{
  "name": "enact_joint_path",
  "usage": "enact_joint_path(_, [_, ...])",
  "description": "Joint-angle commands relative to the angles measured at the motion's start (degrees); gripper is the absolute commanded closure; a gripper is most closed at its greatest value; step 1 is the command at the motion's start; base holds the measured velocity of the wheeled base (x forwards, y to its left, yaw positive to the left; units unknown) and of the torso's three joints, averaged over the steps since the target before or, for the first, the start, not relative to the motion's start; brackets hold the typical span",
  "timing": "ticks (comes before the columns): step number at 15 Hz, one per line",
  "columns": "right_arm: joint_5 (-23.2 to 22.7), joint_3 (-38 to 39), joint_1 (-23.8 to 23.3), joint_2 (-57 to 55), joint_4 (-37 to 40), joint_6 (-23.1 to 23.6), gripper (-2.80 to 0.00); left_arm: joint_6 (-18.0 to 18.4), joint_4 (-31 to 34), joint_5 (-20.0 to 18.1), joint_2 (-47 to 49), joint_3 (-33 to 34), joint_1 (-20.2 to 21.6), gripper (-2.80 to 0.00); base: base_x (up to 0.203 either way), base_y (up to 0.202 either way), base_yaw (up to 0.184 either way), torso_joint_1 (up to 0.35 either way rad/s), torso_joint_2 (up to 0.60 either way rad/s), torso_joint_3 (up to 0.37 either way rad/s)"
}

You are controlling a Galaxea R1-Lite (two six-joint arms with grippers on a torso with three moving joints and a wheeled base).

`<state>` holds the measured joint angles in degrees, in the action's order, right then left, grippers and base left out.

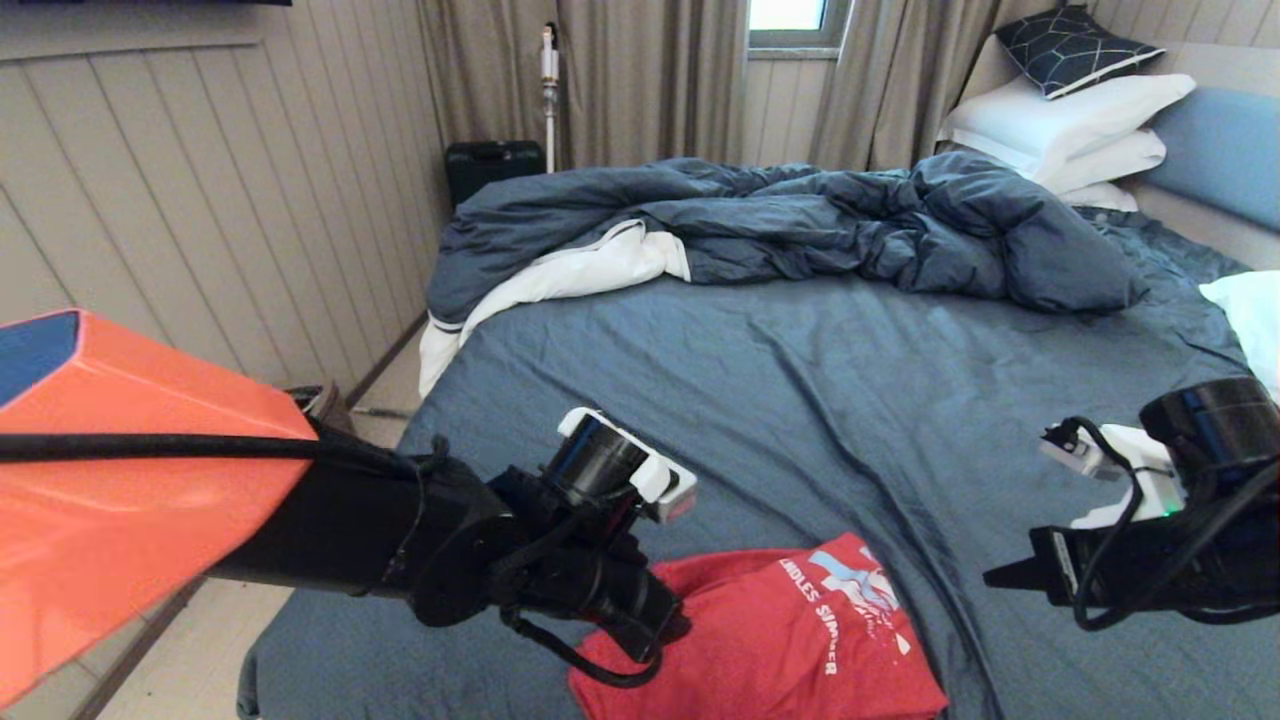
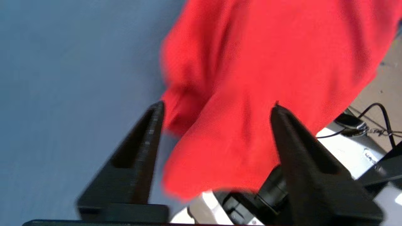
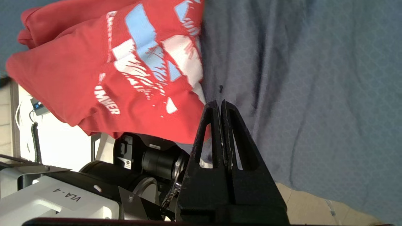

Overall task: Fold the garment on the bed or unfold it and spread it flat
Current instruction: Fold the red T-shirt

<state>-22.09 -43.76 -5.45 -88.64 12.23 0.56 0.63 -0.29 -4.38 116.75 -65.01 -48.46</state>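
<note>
On the bed (image 1: 760, 400) lies the folded garment (image 1: 790, 640), left tool (image 2: 216, 106) spread above it, right tool (image 3: 221, 105) pinched empty.

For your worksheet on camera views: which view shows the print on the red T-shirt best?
The right wrist view: the print is large and near whole. The head view shows it small; the left wrist view shows only plain red T-shirt.
</note>
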Motion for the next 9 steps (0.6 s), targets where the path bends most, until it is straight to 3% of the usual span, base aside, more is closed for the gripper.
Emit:
enact_joint_path(1, [-0.14,-0.01,-0.18,-0.40,0.02,0.03,0.00,0.17,0.06,-0.01,3.36,-2.22,-0.34,-2.80,0.000,0.000,0.000,0.000,0.00,0.000])
enact_joint_path(9, [-0.11,-0.08,-1.14,-1.43,-0.12,0.06,0.00,0.16,0.27,0.60,7.85,-3.28,-1.36,-2.80,0.000,0.000,0.000,0.000,0.00,0.000])
